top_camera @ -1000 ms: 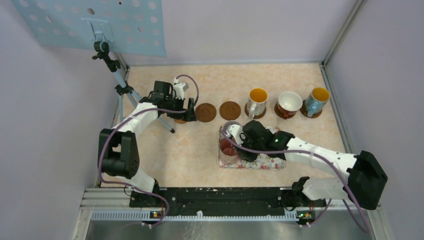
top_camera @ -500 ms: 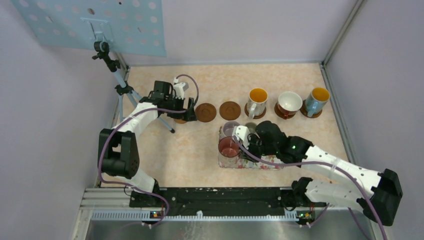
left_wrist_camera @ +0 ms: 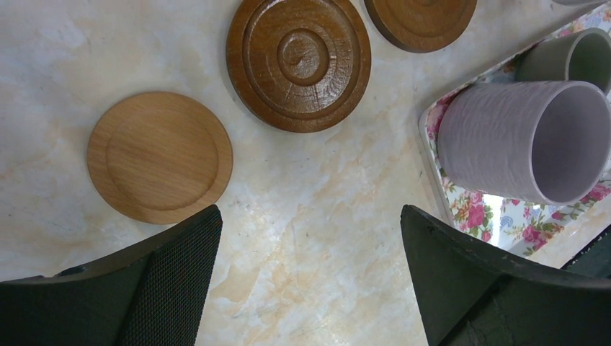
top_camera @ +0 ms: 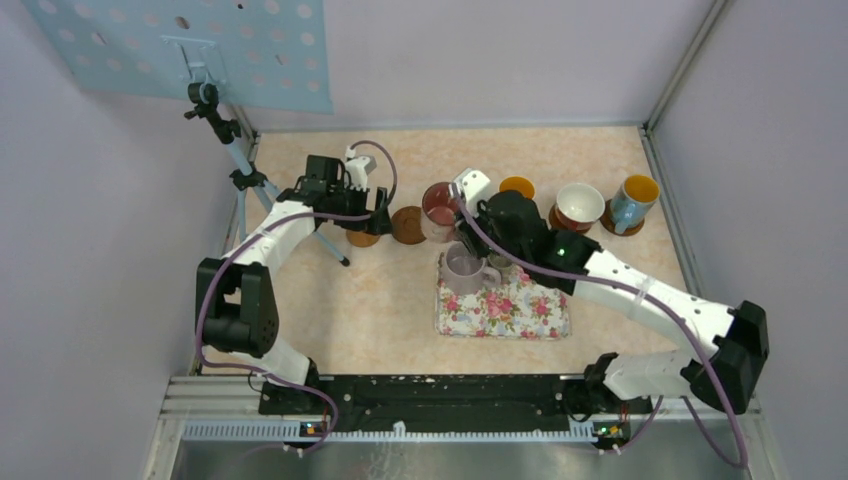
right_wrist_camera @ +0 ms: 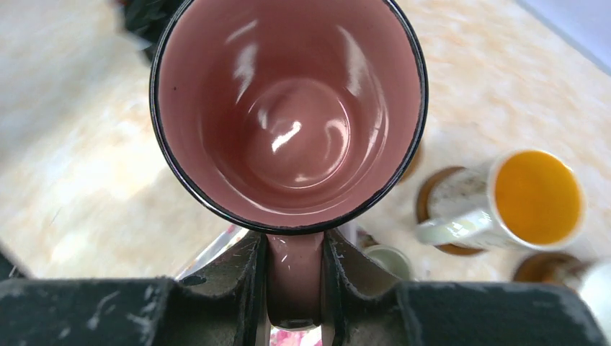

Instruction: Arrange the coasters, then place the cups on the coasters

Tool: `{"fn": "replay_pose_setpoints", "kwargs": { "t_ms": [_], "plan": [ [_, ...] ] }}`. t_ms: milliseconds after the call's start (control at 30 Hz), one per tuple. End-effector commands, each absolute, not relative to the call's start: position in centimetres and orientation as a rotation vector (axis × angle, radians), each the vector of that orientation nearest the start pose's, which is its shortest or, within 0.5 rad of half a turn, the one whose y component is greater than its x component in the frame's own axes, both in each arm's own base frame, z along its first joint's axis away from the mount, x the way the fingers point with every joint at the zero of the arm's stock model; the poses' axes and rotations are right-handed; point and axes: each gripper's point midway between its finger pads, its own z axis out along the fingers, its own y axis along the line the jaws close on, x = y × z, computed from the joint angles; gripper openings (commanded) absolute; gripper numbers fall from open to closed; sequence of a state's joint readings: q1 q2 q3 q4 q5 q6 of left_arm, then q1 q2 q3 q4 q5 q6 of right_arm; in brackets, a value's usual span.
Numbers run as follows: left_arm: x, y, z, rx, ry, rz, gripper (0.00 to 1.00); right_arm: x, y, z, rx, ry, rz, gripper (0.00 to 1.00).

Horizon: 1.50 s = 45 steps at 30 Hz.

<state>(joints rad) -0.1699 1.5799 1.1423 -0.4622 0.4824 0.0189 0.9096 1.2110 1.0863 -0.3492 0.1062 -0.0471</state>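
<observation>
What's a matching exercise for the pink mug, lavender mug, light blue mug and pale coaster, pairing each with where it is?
1 pink mug
2 lavender mug
3 light blue mug
4 pale coaster

A on the floral tray
B bare on the table
C on a dark coaster
D handle gripped by the right end effector

Pairs: 1-D, 2-A, 3-C, 4-B.

Marbled beige counter (left_wrist_camera: 317,238), round brown wooden coasters (left_wrist_camera: 299,61).
On the rose-patterned white tray (top_camera: 510,310), a ribbed pale lavender mug (left_wrist_camera: 504,137); beyond it, a black-rimmed glossy pink mug (right_wrist_camera: 288,122).
</observation>
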Motion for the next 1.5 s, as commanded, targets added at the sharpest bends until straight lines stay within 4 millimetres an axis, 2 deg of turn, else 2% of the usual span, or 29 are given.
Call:
{"fn": "replay_pose_setpoints", "kwargs": {
  "t_ms": [0, 200, 367, 500, 533, 633, 1000, 1233, 1467],
  "plan": [
    [38.2, -14.8, 15.0, 0.437, 2.293, -0.654, 0.99, 30.7, 26.9, 31.2, -0.384, 1.781, 0.281, 0.0],
    [38.5, -15.0, 15.4, 0.401, 2.276, -0.668, 0.99, 33.0, 25.4, 28.5, -0.06, 1.911, 0.125, 0.0],
    [38.9, -14.7, 15.4, 0.392, 2.266, -0.648, 0.99, 33.9, 27.2, 27.0, 0.056, 1.966, 0.17, 0.0],
    [38.8, -14.8, 15.5, 0.39, 2.26, -0.653, 0.99, 34.8, 27.9, 26.6, 0.2, 1.958, 0.211, 0.0],
    [38.8, -14.7, 15.6, 0.387, 2.251, -0.647, 0.99, 35.4, 28.3, 25.7, 0.258, 1.966, 0.196, 0.0],
    [38.8, -14.6, 15.6, 0.387, 2.246, -0.642, 0.99, 36.1, 28.4, 24.9, 0.336, 1.946, 0.18, 0.0],
    [39.1, -14.3, 15.7, 0.381, 2.238, -0.628, 0.99, 38.4, 29.2, 22.6, 0.467, 1.894, 0.124, 0.0],
    [39.1, -14.2, 15.8, 0.388, 2.229, -0.622, 0.99, 39.5, 29.5, 19.5, 0.54, 1.957, 0.106, 0.0],
    [39.1, -13.9, 15.9, 0.386, 2.227, -0.608, 0.99, 40.6, 29.4, 18.0, 0.538, 1.948, 0.054, 0.0]
  ]
}}
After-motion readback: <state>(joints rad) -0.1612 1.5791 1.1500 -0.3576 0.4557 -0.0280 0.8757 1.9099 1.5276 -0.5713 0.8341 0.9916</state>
